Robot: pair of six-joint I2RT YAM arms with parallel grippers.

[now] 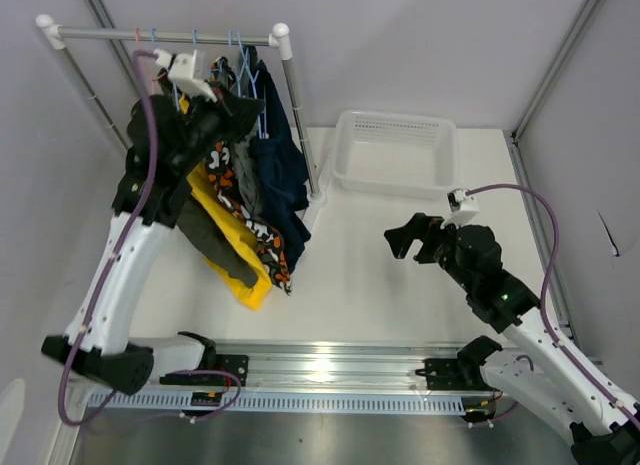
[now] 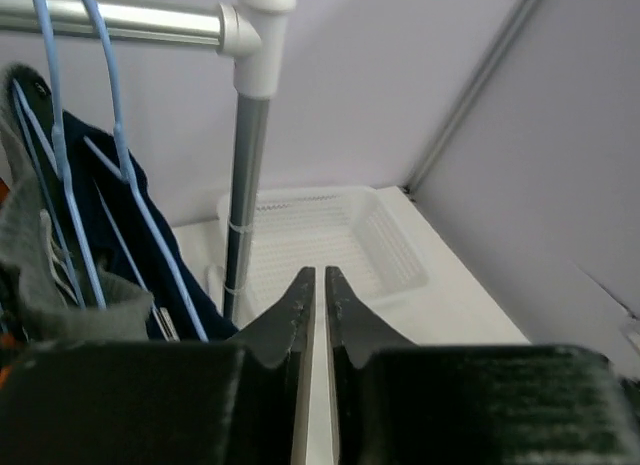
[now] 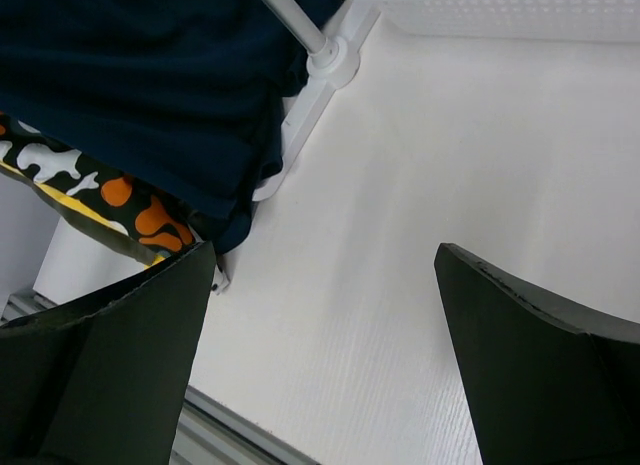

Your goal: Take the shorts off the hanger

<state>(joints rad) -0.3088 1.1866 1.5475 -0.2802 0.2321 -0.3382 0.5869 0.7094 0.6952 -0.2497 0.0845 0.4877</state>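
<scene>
While the left arm is raised to the clothes rack [image 1: 300, 125] at the back left of the worktop [image 1: 380, 285], the left gripper [image 1: 250, 107] sits among the blue hangers [image 2: 60, 135] just under the rail [image 1: 120, 32]. Its fingers [image 2: 295, 315] are pressed nearly together, with only a thin slit between them and nothing seen in it. The shorts [image 1: 262, 200] hang bunched on those hangers. The navy pair [image 1: 285, 175] is nearest the rack's right upright, then come the grey pair [image 1: 248, 180], the orange-black-white patterned pair [image 1: 265, 240], the yellow pair [image 1: 240, 270] and the olive pair [image 1: 210, 240], which is partly hidden behind the left arm. The right gripper [image 1: 410, 235] hovers over the worktop, well apart from the rack, its fingers [image 3: 120, 355] spread wide with nothing between them. From its wrist camera, navy and patterned cloth hang beside the rack's white foot [image 3: 335, 60]. A white basket [image 1: 440, 155] stands on the worktop near the upright.
</scene>
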